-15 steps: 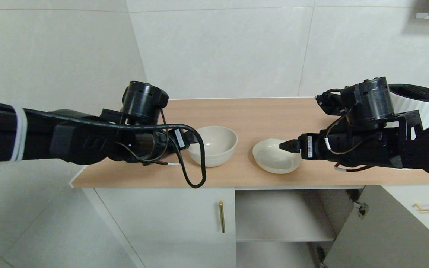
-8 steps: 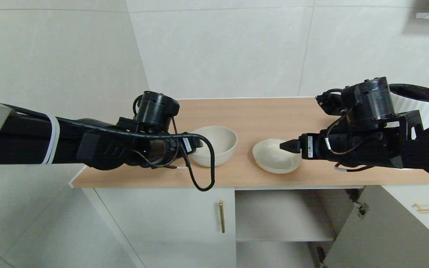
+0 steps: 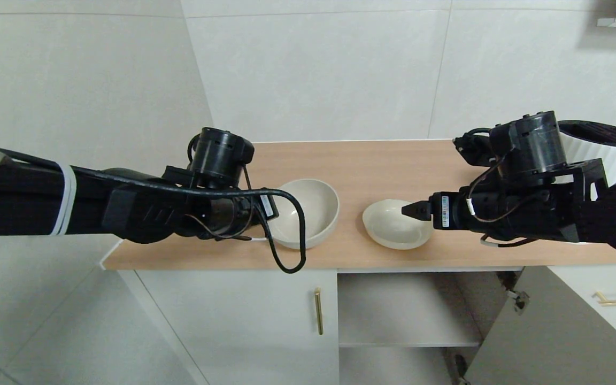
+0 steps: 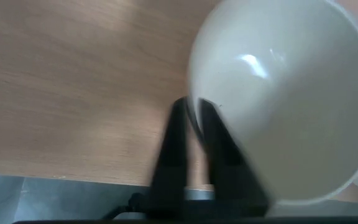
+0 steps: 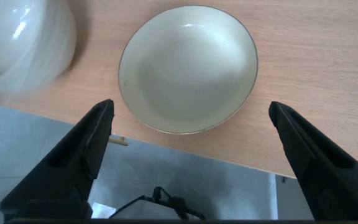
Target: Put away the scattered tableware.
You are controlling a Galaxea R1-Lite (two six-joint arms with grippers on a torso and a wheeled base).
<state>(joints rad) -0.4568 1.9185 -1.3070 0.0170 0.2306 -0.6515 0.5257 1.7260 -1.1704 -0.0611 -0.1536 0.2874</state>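
A deep cream bowl (image 3: pixel 312 211) stands tilted on the wooden counter (image 3: pixel 372 166), its opening turned up and to the left. My left gripper (image 3: pixel 271 207) is shut on its near-left rim; in the left wrist view one finger sits inside and one outside the bowl (image 4: pixel 291 106), with the gripper (image 4: pixel 197 127) clamped on the wall. A shallow cream bowl (image 3: pixel 393 227) lies flat to the right, near the counter's front edge. My right gripper (image 3: pixel 412 209) hovers just above it, open, its fingers spread wider than the bowl (image 5: pixel 188 68) in the right wrist view (image 5: pixel 191 111).
A white ribbed container (image 3: pixel 607 147) with a dark inside stands at the back right of the counter. Below the counter an open cabinet shows a bare shelf (image 3: pixel 404 326). Its door (image 3: pixel 532 331) hangs open at the right. A closed door with a gold handle (image 3: pixel 318 310) is to the left.
My left gripper moved right to the deep bowl and shut on its rim; the bowl has tipped up from flat. The right arm and the shallow bowl have not moved.
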